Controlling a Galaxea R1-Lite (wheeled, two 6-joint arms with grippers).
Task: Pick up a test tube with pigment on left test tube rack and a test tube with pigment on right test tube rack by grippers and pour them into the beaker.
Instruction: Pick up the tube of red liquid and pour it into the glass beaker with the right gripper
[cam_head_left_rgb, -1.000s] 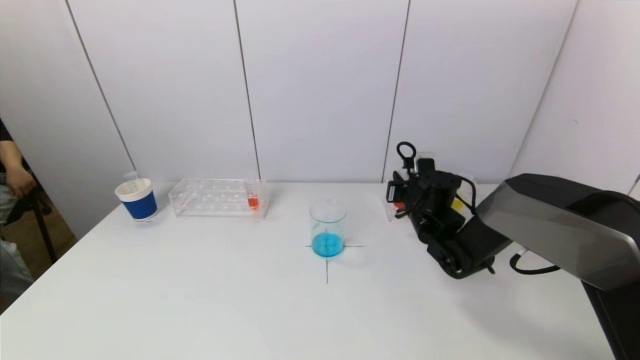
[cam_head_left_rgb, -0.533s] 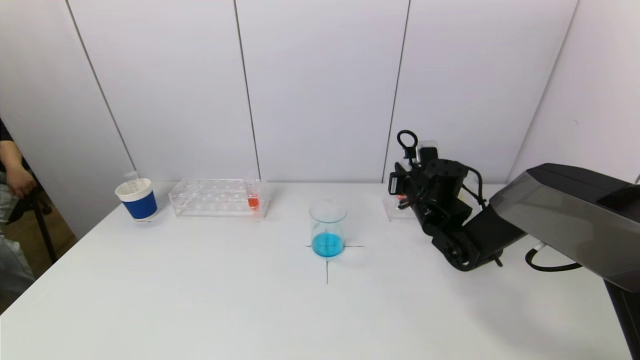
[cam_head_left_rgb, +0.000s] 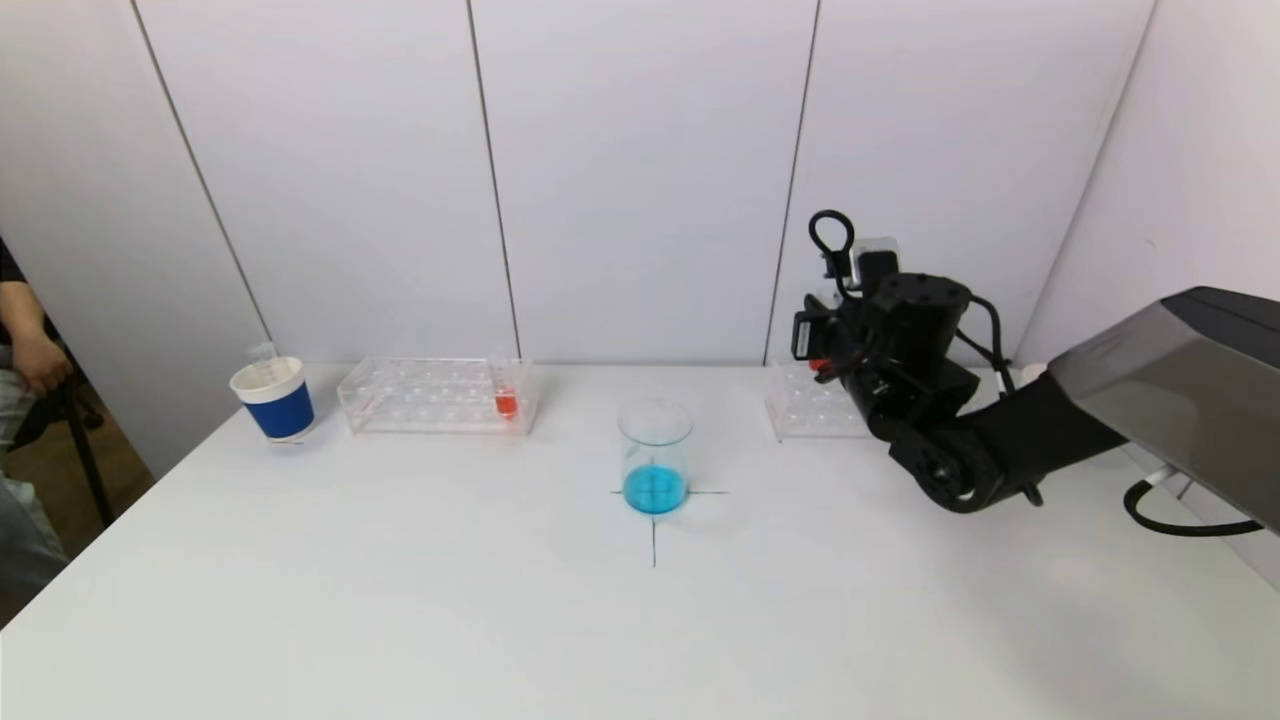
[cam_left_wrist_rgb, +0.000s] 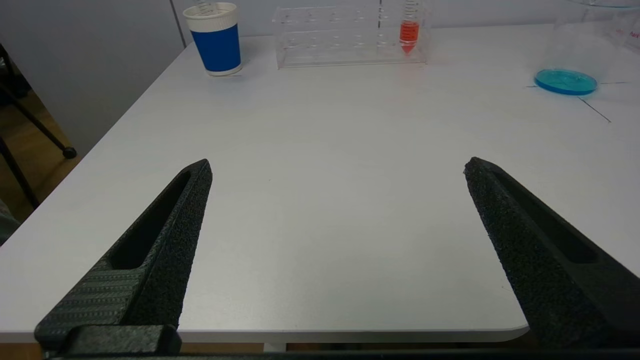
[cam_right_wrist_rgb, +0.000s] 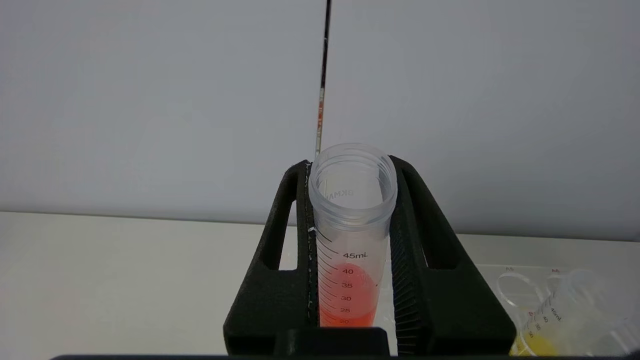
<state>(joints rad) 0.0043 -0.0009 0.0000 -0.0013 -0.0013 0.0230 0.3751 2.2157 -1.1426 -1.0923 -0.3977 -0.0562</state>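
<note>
Red tube (cam_right_wrist_rgb: 350, 250) sits upright between the right end effector's (cam_right_wrist_rgb: 352, 220) fingers, pinched tight, right of frame, above the right rack (cam_head_left_rgb: 810, 408). Left end effector (cam_left_wrist_rgb: 337, 170) spread wide over the counter (cam_left_wrist_rgb: 325, 175), empty.

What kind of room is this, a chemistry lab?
Probably a mock lab bench for robot trials: a plain white table with a beaker of blue liquid, clear test tube racks and bare partition walls.

Bare table (cam_head_left_rgb: 400, 600) between beaker (cam_head_left_rgb: 655, 455) and right rack (cam_head_left_rgb: 810, 410), left rack (cam_head_left_rgb: 435, 395) and cup (cam_head_left_rgb: 275, 398) lining the back edge
</note>
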